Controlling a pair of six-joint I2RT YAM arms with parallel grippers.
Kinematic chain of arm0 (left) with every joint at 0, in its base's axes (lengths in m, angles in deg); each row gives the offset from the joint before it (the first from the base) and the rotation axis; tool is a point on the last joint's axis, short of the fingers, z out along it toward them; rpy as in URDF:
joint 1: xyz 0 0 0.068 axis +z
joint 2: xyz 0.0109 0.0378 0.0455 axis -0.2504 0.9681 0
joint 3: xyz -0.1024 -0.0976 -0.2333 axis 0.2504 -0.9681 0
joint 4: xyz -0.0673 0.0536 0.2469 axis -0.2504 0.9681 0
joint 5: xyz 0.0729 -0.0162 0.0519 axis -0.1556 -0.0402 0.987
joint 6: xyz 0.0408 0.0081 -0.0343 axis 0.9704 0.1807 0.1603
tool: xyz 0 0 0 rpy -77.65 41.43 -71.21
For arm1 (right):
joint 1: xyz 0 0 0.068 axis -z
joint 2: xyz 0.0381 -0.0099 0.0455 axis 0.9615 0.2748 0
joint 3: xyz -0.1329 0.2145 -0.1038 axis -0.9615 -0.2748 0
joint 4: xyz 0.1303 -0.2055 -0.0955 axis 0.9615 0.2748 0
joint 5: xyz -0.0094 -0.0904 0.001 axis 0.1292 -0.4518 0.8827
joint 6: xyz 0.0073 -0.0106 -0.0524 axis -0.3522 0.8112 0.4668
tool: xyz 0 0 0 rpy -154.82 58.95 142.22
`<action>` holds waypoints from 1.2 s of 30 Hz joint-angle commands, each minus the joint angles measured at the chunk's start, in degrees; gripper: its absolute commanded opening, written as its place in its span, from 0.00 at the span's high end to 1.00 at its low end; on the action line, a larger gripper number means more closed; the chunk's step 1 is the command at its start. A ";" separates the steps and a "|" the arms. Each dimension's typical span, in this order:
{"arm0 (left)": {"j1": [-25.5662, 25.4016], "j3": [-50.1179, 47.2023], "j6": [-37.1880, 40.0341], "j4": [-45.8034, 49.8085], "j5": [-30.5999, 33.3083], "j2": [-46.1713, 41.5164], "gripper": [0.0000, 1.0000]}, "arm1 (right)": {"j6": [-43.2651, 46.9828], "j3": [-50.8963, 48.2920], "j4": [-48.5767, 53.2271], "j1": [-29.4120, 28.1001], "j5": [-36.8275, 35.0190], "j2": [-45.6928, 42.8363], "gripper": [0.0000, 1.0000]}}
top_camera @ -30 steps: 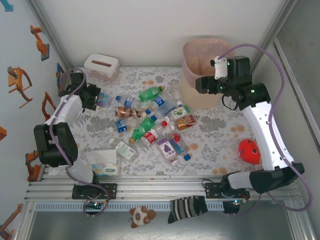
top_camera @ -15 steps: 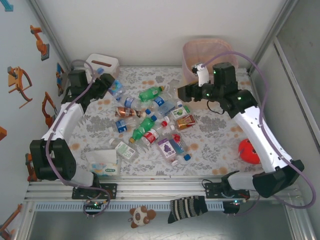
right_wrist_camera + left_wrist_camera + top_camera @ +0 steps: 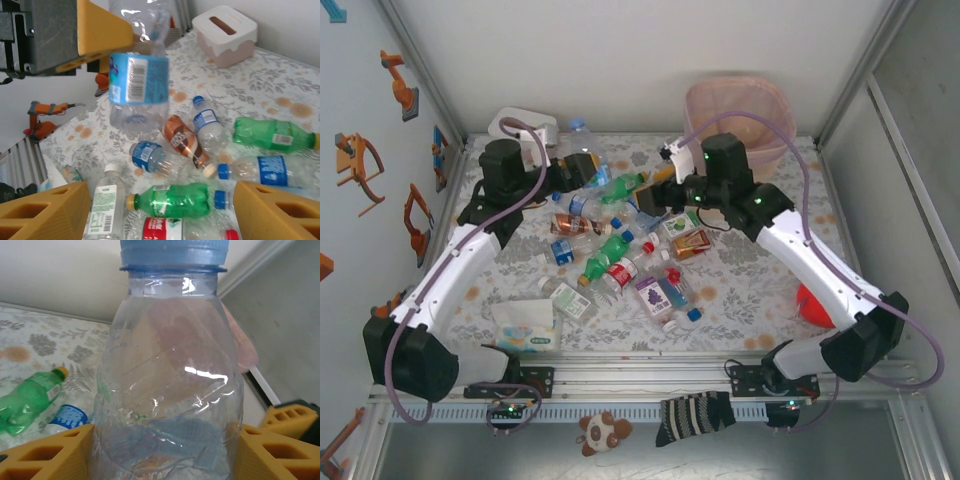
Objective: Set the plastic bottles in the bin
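A clear plastic bottle (image 3: 170, 365) with a blue cap and blue label (image 3: 139, 79) hangs above the mat, with my left gripper (image 3: 165, 452) shut on its lower body. In the top view this bottle (image 3: 583, 142) and the left gripper (image 3: 576, 166) are left of the beige, pink-lined bin (image 3: 735, 108). My right gripper (image 3: 652, 195) stands open and empty above the pile (image 3: 620, 250) of plastic bottles. Below its fingers (image 3: 45, 212) lie a green bottle (image 3: 172, 200), a brown-labelled one (image 3: 184, 140) and blue-labelled ones (image 3: 150, 155).
A white tissue box (image 3: 525, 125) stands at the back left, and a soft tissue pack (image 3: 528, 325) lies at the front left. A red ball (image 3: 817, 300) rests by the right wall. Small cartons (image 3: 660, 295) lie among the bottles.
The left arm has lifted the clear bottle from the left side and carried it up and rightward. The right arm has swung left from the bin to above the pile.
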 commanded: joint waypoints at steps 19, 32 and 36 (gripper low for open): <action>-8.63 3.48 4.92 -1.75 1.83 0.88 0.37 | -4.68 -0.48 -12.26 -4.42 -3.54 5.39 0.23; -9.10 3.77 4.96 -2.09 2.04 0.41 0.38 | -4.26 -0.57 -13.40 -4.42 -4.40 6.68 0.36; -9.11 3.85 4.87 -1.97 2.24 0.23 0.35 | -4.09 -0.65 -13.43 -4.42 -5.05 6.12 0.42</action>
